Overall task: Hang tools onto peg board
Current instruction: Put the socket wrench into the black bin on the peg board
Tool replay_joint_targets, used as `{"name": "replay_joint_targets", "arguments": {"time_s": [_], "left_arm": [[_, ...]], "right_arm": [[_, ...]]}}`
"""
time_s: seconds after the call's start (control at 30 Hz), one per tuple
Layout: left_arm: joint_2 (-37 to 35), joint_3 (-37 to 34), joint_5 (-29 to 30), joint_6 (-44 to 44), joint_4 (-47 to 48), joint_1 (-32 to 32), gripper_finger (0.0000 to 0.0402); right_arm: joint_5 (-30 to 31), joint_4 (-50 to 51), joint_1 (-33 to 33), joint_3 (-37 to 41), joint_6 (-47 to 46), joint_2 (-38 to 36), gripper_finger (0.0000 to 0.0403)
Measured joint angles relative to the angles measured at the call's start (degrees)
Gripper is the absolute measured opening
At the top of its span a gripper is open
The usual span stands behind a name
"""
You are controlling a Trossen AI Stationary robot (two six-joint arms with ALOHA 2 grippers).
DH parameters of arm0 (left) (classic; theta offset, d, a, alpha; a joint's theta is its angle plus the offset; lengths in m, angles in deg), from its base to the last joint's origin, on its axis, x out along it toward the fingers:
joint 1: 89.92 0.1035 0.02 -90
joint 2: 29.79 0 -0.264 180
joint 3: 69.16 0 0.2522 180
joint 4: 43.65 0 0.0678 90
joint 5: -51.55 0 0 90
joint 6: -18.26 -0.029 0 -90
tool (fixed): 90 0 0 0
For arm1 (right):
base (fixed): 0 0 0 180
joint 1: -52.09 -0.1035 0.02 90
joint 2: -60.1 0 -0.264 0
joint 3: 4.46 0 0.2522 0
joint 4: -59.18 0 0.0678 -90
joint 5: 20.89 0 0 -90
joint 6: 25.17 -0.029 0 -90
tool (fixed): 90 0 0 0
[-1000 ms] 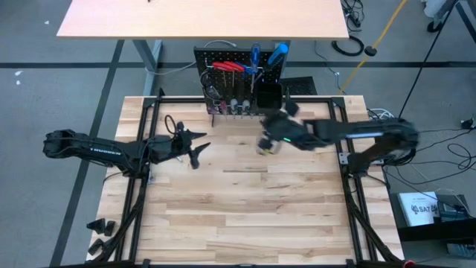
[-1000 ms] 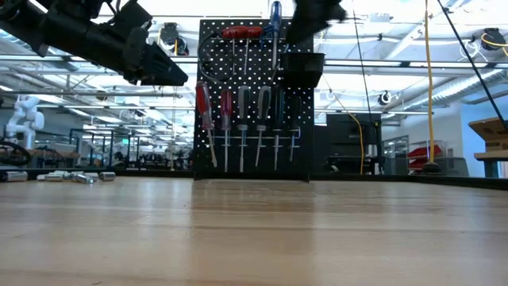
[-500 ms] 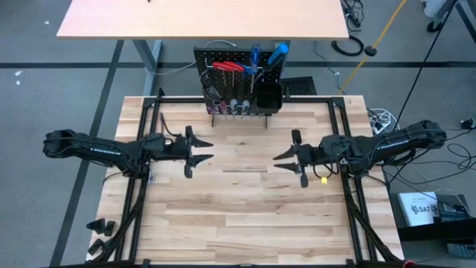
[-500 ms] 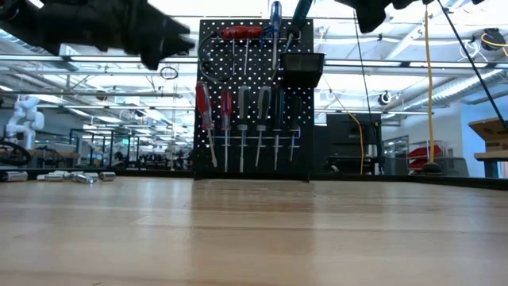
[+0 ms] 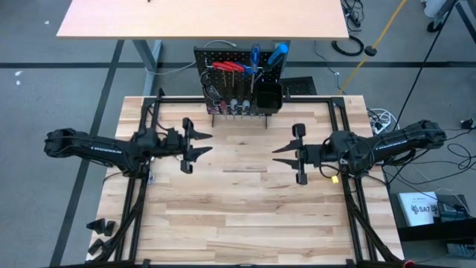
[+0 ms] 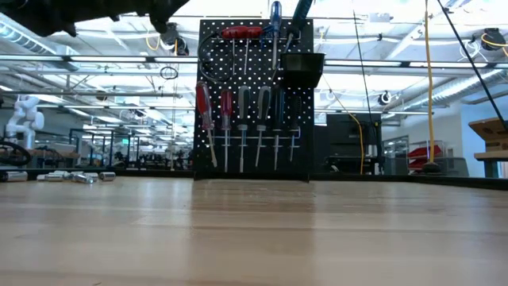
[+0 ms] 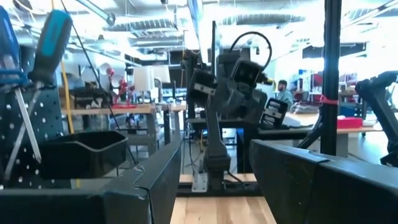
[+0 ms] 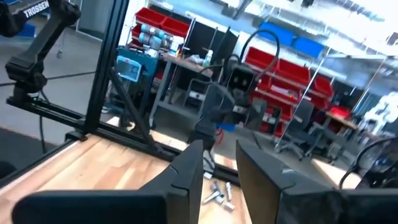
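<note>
The black peg board (image 5: 238, 82) stands upright at the table's far edge. It also shows in the low view (image 6: 254, 95). On it hang red-handled hex keys (image 6: 240, 33), blue-handled screwdrivers (image 6: 275, 16), a row of screwdrivers (image 6: 242, 119) and a square black bin (image 6: 302, 67). My left gripper (image 5: 199, 144) is open and empty, raised over the table's left half and pointing right. My right gripper (image 5: 277, 155) is open and empty, raised over the right half and pointing left. The two face each other. The glasses are not seen.
Small silver metal pieces (image 8: 217, 193) lie on the tabletop near my left arm's base; they also show in the low view (image 6: 71, 176). The bin (image 7: 74, 152) and a blue-handled screwdriver (image 7: 50, 37) stand beside my left gripper's line of sight. A black frame (image 5: 349, 193) borders the table.
My right gripper has drawn back from beside the peg board's bin toward the table's right and near side, turned to point left, and risen out of the low view. My left gripper has levelled its fingers, risen and shifted a little toward the far edge.
</note>
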Motion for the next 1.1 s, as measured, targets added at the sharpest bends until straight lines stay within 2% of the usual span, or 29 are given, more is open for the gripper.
{"name": "replay_joint_targets", "arguments": {"time_s": [0.2,0.27,0.37,0.47,0.57,0.77,0.9,1.0,1.1], "left_arm": [[1.3,0.0,1.8,0.6,0.0,0.0,0.0199],[1.9,0.0,2.5,4.0,0.0,0.0,0.0199],[3.1,0.0,2.1,12.6,0.1,0.0,0.0199],[4.3,0.0,-1.7,20.2,0.1,0.0,0.0199],[5.2,0.0,-4.9,22.4,0.1,-0.5,0.0199],[7.0,0.0,-5.4,22.4,1.3,-3.7,0.0199],[7.2,0.0,-5.0,22.2,10.2,-6.2,0.0199],[7.2,0.0,-0.7,22.6,19.4,-8.1,0.0199],[7.2,2.6,2.9,26.0,35.0,-9.6,0.0199]], "right_arm": [[0.0,-1.2,0.6,-0.6,-1.8,0.0,0.0087],[0.2,-1.0,1.1,-0.7,-2.6,0.0,0.0093],[0.3,0.8,1.6,-0.7,-3.4,0.0,0.0117],[0.2,1.0,2.0,-0.7,-4.5,0.0,0.0148],[0.2,-0.2,2.7,-0.7,-4.5,0.0,0.0179],[0.1,-2.4,3.5,-0.7,-3.8,0.3,0.0219],[0.0,-2.5,3.5,-0.7,-1.7,0.9,0.0224],[-0.1,-2.5,3.5,-0.7,-2.9,2.2,0.022],[-0.2,-2.5,3.5,-0.7,-3.0,3.8,0.0218]]}}
